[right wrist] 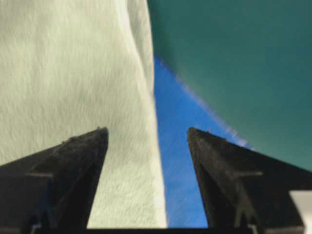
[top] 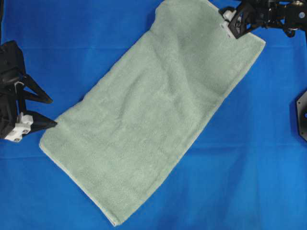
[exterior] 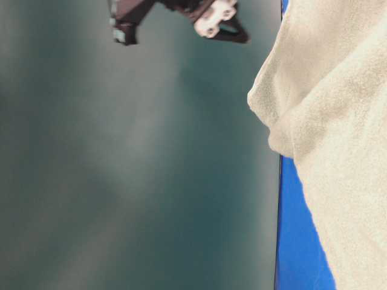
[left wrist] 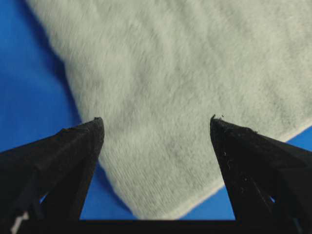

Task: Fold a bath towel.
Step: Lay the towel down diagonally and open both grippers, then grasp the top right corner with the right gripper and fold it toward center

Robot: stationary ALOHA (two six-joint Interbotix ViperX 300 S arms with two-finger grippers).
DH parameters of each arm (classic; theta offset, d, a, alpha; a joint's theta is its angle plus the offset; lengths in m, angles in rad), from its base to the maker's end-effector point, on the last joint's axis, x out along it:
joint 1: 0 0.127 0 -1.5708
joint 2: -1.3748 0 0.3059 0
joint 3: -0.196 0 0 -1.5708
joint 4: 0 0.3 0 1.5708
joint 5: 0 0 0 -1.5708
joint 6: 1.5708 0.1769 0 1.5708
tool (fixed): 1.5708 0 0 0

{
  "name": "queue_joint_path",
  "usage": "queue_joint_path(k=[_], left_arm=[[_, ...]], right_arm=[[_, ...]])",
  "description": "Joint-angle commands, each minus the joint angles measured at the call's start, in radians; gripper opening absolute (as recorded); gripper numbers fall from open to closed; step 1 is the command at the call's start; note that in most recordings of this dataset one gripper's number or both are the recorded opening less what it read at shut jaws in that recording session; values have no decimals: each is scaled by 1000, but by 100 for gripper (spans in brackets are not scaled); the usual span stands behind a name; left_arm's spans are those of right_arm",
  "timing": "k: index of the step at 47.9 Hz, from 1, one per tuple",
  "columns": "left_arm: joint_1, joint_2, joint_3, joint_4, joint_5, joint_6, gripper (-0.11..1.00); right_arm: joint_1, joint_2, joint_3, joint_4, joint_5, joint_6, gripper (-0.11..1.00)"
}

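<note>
The bath towel (top: 153, 115) lies folded flat on the blue cloth (top: 86, 38), slanting from seven to one o'clock, with the left gripper (top: 45, 111) spread wide beside its nine o'clock corner and the right gripper (top: 229, 20) spread at its one o'clock edge, holding nothing.

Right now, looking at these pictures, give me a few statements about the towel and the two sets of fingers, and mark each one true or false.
1. The large pale sage-green terry-cloth bath towel lies diagonally on the bright blue cloth surface. True.
2. The left gripper is clamped on a towel corner. False: its fingers stand apart, with nothing between them in the overhead view.
3. The right gripper is open. True: in the right wrist view its fingers stand wide apart, over the towel's long edge.
4. The towel is rolled into a tight cylinder. False: it lies spread out flat.
5. A second, red towel lies beside it. False: only one towel shows.
</note>
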Motion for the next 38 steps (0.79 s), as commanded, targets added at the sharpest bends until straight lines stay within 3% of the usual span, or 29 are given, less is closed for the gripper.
queue_joint_path(k=[1,17,31,35,38], left_arm=[[2,15,-11,3,-25,32,82],[2,51,-9,3,-40,46,82],[23,57,-9,3,-43,48,82],[31,57,-9,3,-43,48,82],[31,58,-9,3,-43,49,82]], right_arm=[[-35,25,-3,2,-43,-3,65],[-127,183,-17,-29,-199,-6,65],[-137,225,-12,-31,-201,-5,64],[-137,227,-9,-31,-201,-3,56],[-137,225,-2,-28,-201,0,40]])
